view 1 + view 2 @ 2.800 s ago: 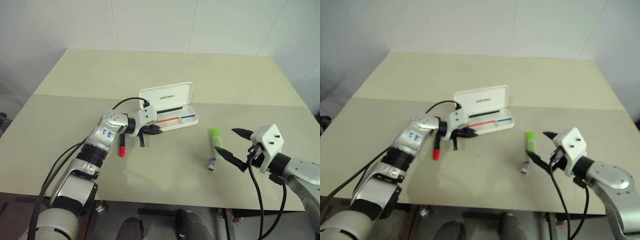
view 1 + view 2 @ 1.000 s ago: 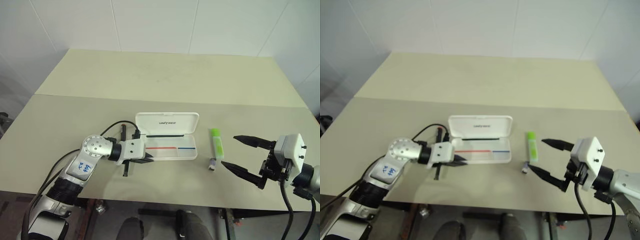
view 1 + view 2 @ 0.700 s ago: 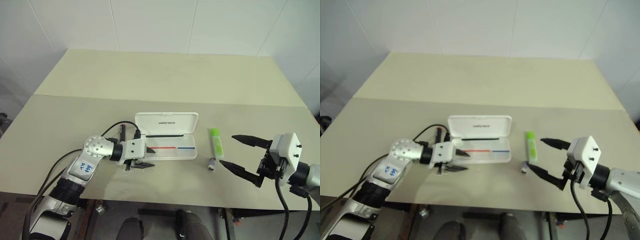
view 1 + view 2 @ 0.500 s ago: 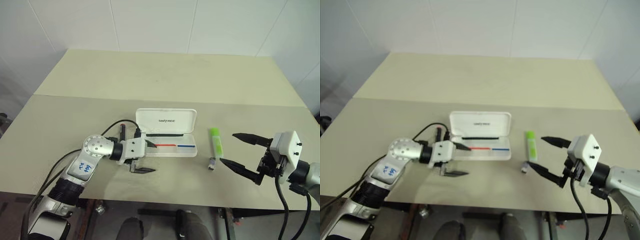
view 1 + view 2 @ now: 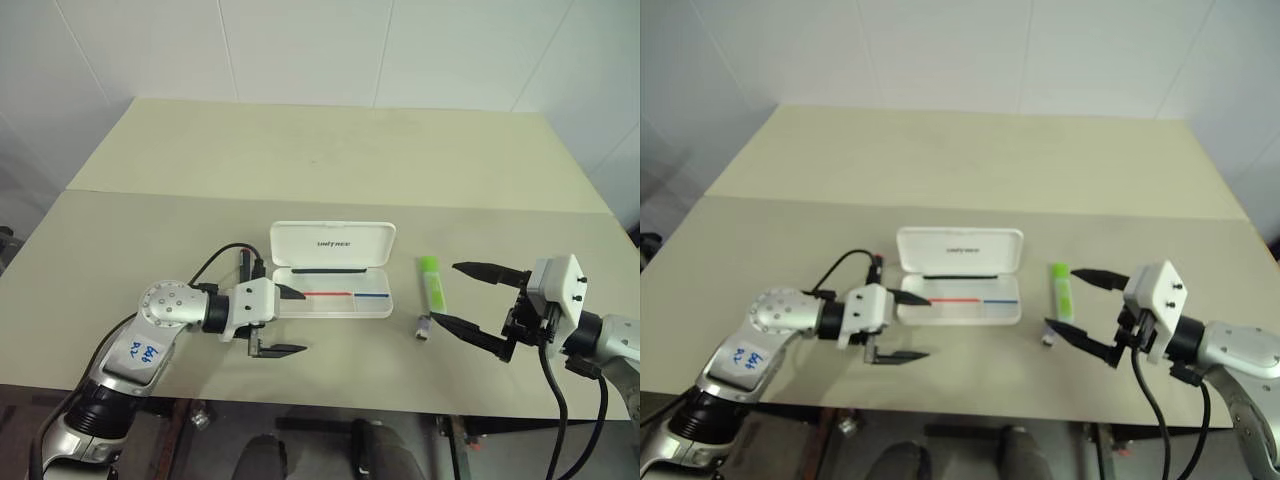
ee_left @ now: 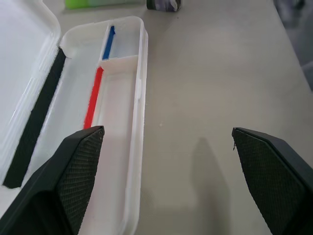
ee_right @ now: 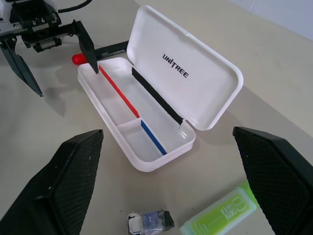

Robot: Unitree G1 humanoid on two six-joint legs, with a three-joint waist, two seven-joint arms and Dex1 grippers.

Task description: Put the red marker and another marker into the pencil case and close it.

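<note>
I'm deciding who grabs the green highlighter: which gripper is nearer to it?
Right. The right gripper hangs open just beside the green highlighter, on its outer side; the left gripper is open at the pencil case's left end.

Silver-white arms, black cables, blue scribbles on left forearm [image 5: 137, 352], black-fingered end effectors.

The slim red-and-black marker [image 7: 100, 51] lies just left of the white hard-plastic pencil case [image 7: 146, 127], partly hidden behind the left gripper.
</note>
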